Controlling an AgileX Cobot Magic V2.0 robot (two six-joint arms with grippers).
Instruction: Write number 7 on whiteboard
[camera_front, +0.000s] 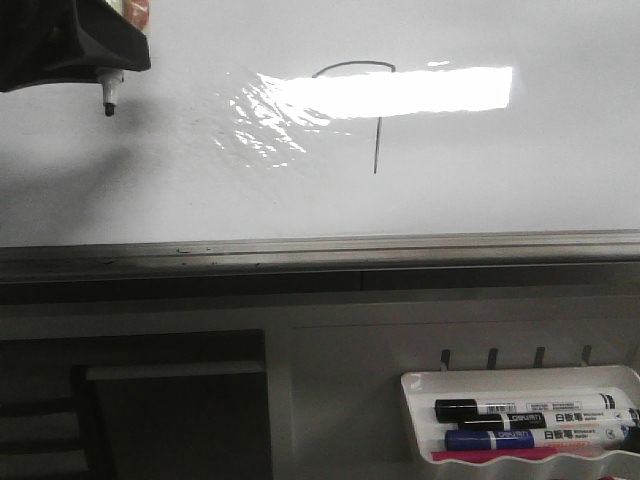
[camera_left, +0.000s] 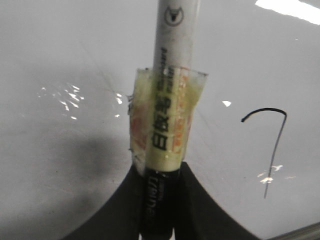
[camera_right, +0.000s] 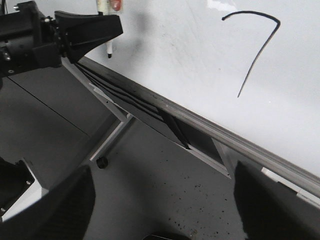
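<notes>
The number 7 (camera_front: 372, 110) is complete on the whiteboard (camera_front: 150, 190). The left gripper (camera_left: 159, 200) clamps the marker (camera_left: 167, 115), tip off the board. The right gripper (camera_right: 160, 210) is spread apart.

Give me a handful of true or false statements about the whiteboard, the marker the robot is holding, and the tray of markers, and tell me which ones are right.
1. A number 7 is already drawn on the whiteboard. True.
2. The left gripper is shut on a marker. True.
3. The held marker's tip is touching the stem of the 7. False: in the front view the tip is well to the left of the figure, apart from it.
4. The marker tray is sitting on the whiteboard surface above the 7. False: it sits below the board's grey edge strip, at lower right in the front view.
5. The right gripper is holding a marker. False: its fingers stand apart with nothing between them.
</notes>
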